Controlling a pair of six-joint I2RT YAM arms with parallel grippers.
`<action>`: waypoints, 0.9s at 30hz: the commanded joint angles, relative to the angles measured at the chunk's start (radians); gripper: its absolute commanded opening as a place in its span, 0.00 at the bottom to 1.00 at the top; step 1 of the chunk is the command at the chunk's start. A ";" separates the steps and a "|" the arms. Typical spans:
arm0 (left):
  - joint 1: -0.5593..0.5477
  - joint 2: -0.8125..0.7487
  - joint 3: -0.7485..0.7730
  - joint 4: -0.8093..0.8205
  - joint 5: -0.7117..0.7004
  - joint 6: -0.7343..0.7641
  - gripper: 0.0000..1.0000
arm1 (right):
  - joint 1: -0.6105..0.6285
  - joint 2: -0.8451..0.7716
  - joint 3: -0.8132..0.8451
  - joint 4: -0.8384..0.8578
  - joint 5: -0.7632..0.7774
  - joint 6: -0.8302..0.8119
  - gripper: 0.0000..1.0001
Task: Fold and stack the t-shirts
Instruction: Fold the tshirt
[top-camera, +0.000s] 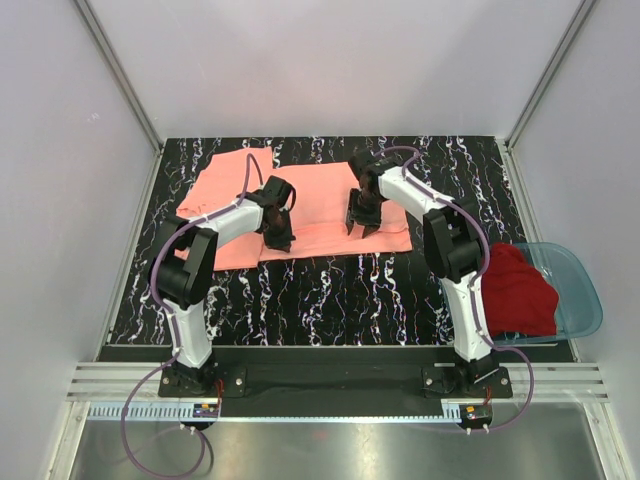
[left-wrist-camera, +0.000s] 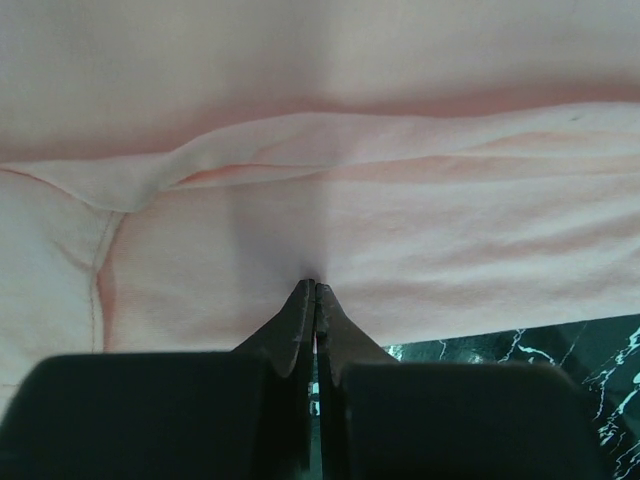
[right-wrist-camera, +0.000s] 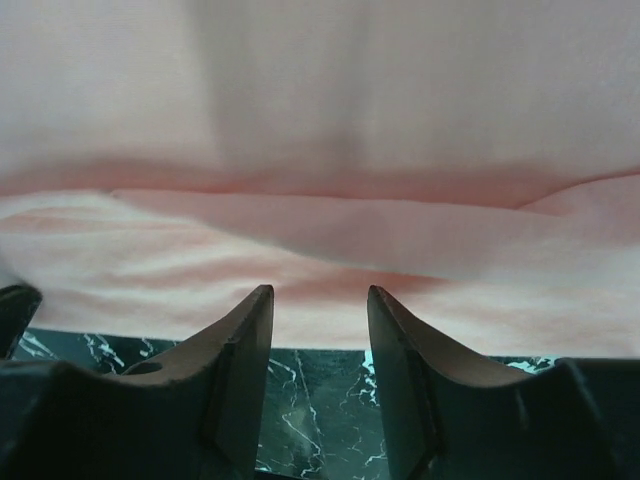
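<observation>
Salmon-pink t-shirt (top-camera: 322, 215), creased; left fingers (left-wrist-camera: 293, 325) tight on it, right fingers (right-wrist-camera: 245, 345) apart.

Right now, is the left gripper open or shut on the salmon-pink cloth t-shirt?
Shut. The left gripper pinches the salmon-pink cloth t-shirt; fingertips meet, cloth puckers.

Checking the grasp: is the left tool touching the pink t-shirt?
Touching. Left wrist view shows the left tool shut on a pucker of the salmon-pink t-shirt.

The pink shirt (top-camera: 320, 225), far on the table (top-camera: 330, 295), is plain salmon. The table is black with white marble veining. Near right, the red shirt (top-camera: 515, 290) is plain dark red and the basin (top-camera: 585, 290) translucent blue. The arms (top-camera: 225, 222) are white and black.
</observation>
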 joint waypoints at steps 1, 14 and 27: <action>0.002 0.003 -0.016 0.031 -0.017 -0.005 0.00 | -0.002 0.002 0.008 -0.007 0.060 0.058 0.50; 0.002 0.021 -0.050 0.021 -0.046 0.006 0.00 | -0.036 0.115 0.150 0.038 0.319 0.049 0.62; 0.008 -0.029 0.111 -0.028 -0.037 0.047 0.02 | -0.048 -0.096 0.004 0.026 0.282 -0.109 0.67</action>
